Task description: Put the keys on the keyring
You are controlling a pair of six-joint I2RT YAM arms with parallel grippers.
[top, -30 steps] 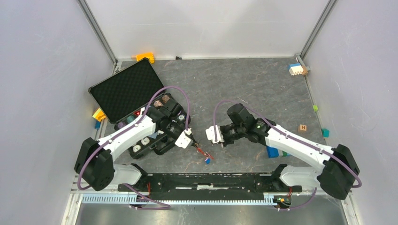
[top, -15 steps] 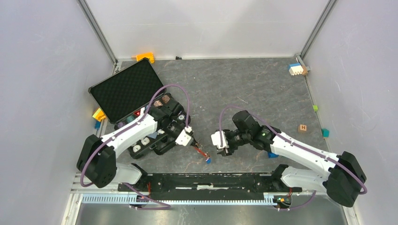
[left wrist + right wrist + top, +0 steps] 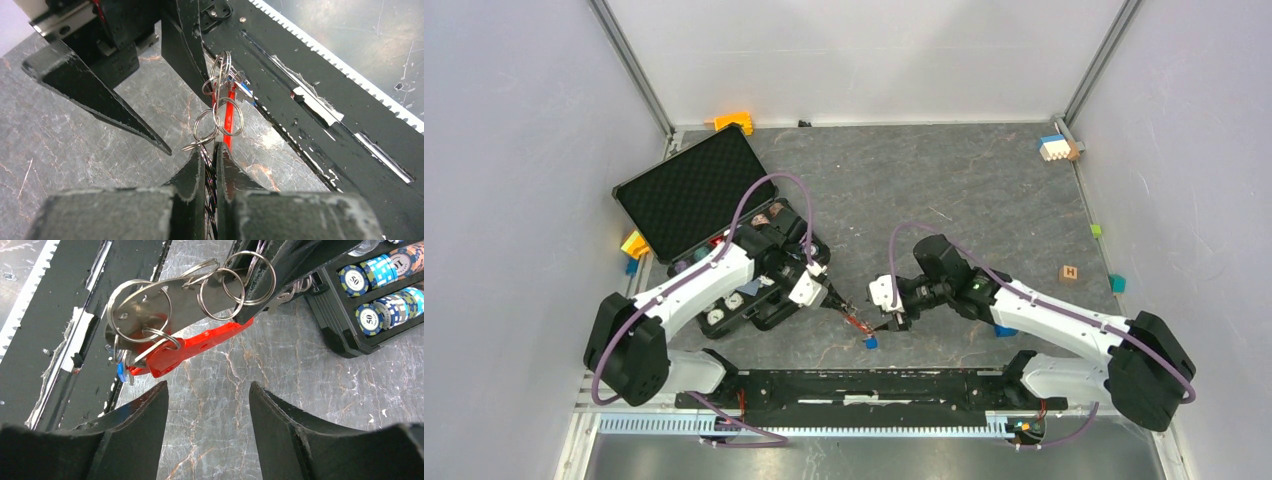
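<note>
Work surface: dark grey stone-patterned table (image 3: 944, 180), veined in white and rust, enclosed by plain white walls (image 3: 524, 150) on three sides, with aluminium posts (image 3: 629, 65) in the far corners. Near edge: black rail (image 3: 864, 385) with torn white tape, backed by a toothed white strip (image 3: 824, 427). Left of centre: open black case (image 3: 689, 190), foam-lined lid laid back, its tray holding poker chips (image 3: 380, 285). Loose along the margins: orange block (image 3: 734, 122) at the far wall, blue-and-white block (image 3: 1054, 147) in the far right corner, wooden lettered block (image 3: 1069, 272), green block (image 3: 1096, 229) and teal block (image 3: 1117, 283) at the right side, yellow block (image 3: 634, 244) beside the case. Left gripper (image 3: 213, 152): fingers pressed together, pinching one end of the keyring (image 3: 170, 300). The silvery strap, with its several rings and long red clip (image 3: 200, 345), stands out from those fingers above the table, between the two arms and just behind the rail. Keys: a blue key head (image 3: 120, 372) shows at the free end of the bunch, and whether it is threaded on a ring cannot be told. The other key cannot be told apart from the red clip. Right gripper (image 3: 208, 387): fingers spread wide, facing the keyring's free end, near it but not touching.
</note>
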